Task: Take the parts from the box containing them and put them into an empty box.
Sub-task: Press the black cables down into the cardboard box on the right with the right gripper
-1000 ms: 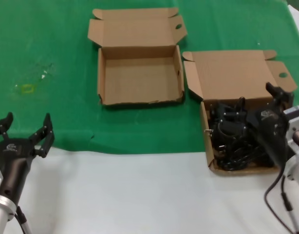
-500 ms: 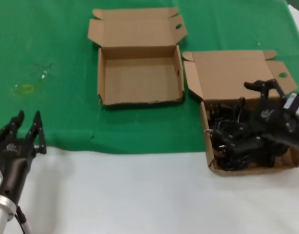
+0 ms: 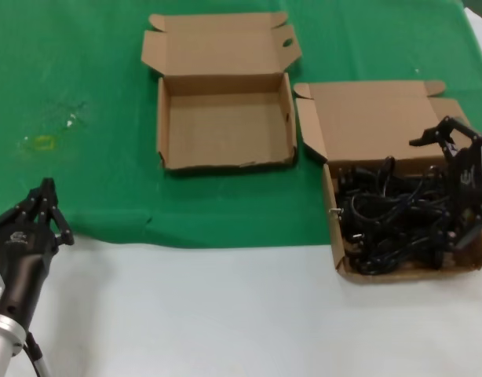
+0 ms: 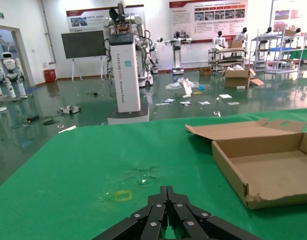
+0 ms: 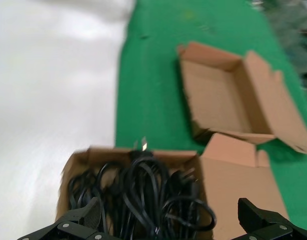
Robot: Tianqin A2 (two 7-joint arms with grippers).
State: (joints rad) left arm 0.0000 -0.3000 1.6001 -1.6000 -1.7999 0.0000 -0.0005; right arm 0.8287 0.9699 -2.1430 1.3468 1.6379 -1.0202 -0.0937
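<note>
The parts [image 3: 382, 220] are a tangle of black cords filling the box containing them [image 3: 382, 110], at the right with its tall lid folded back. My right gripper [image 3: 439, 192] hangs open over that box's right side, its fingers spread wide above the cords and holding nothing. In the right wrist view the cords [image 5: 138, 190] lie between the spread fingers of the right gripper [image 5: 168, 212]. The empty box [image 3: 225, 129] sits further back, left of the full one. My left gripper [image 3: 46, 188] is shut and empty at the near left, far from both boxes.
A green cloth [image 3: 92, 71] covers the far half of the table and bare white tabletop [image 3: 225, 314] the near half. A small yellow mark [image 3: 43, 143] lies on the cloth ahead of the left gripper [image 4: 166, 190]. The left wrist view shows the empty box [image 4: 273, 165].
The left gripper's fingers have closed from open to shut. The right gripper has swung over the cord box towards its right side, with its fingers now spread wide.
</note>
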